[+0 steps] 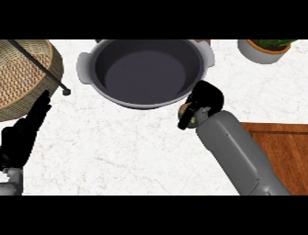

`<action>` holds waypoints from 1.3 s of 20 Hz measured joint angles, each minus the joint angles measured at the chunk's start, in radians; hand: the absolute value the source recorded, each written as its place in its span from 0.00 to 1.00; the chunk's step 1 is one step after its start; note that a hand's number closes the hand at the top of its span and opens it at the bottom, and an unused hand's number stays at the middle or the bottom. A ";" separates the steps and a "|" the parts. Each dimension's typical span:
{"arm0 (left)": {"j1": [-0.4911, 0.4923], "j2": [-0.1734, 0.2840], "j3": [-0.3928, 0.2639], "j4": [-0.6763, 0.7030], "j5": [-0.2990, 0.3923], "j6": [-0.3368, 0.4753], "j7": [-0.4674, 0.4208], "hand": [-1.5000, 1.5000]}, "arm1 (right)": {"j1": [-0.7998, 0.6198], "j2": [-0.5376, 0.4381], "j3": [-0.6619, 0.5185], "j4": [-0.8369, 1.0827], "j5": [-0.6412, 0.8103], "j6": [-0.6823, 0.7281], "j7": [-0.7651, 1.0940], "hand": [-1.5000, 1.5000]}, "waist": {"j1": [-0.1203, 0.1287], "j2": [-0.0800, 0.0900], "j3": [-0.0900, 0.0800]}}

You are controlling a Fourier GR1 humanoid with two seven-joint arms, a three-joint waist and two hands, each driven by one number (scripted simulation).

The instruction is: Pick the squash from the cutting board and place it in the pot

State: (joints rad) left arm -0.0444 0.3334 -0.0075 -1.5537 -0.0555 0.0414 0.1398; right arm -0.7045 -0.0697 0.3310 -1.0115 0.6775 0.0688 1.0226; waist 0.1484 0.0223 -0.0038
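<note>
Curling round the squash (186,111), right hand (204,102) beside pot (146,71) rim.

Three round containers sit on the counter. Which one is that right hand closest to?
The grey pot. The right hand sits at its lower right rim, while the wicker basket lies far left and the plant pot far back right.

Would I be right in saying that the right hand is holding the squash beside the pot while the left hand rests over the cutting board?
Not quite. The head view shows the left hand over bare counter by the wicker basket, not over the cutting board, which lies at the right. The right hand does hold the squash beside the pot.
</note>
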 measured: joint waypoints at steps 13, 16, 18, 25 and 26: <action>-0.074 -0.015 -0.033 0.054 -0.016 -0.015 0.022 0.50 | -0.414 0.054 0.289 0.060 0.229 -0.090 0.143 1.00 | 0.048 -0.013 -0.005; -0.080 -0.018 -0.033 0.065 -0.022 -0.009 0.024 0.50 | -0.499 0.054 0.312 0.083 0.292 -0.108 0.170 1.00 | 0.041 -0.015 -0.005; -0.081 -0.020 -0.030 0.068 -0.023 -0.006 0.025 0.50 | -0.545 0.053 0.310 0.088 0.318 -0.126 0.183 1.00 | 0.037 -0.014 -0.004; -0.079 -0.021 -0.020 0.081 -0.024 0.001 0.018 0.50 | -0.646 0.052 0.283 0.109 0.396 -0.189 0.210 1.00 | 0.018 -0.012 -0.002; -0.077 -0.023 -0.018 0.080 -0.025 0.005 0.018 0.50 | -0.656 0.052 0.277 0.112 0.406 -0.199 0.211 1.00 | 0.013 -0.013 -0.002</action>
State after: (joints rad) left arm -0.1216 0.3105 -0.0259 -1.4736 -0.0801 0.0469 0.1581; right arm -1.3602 -0.0174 0.6083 -0.8990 1.0830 -0.1298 1.2334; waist 0.1614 0.0096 -0.0057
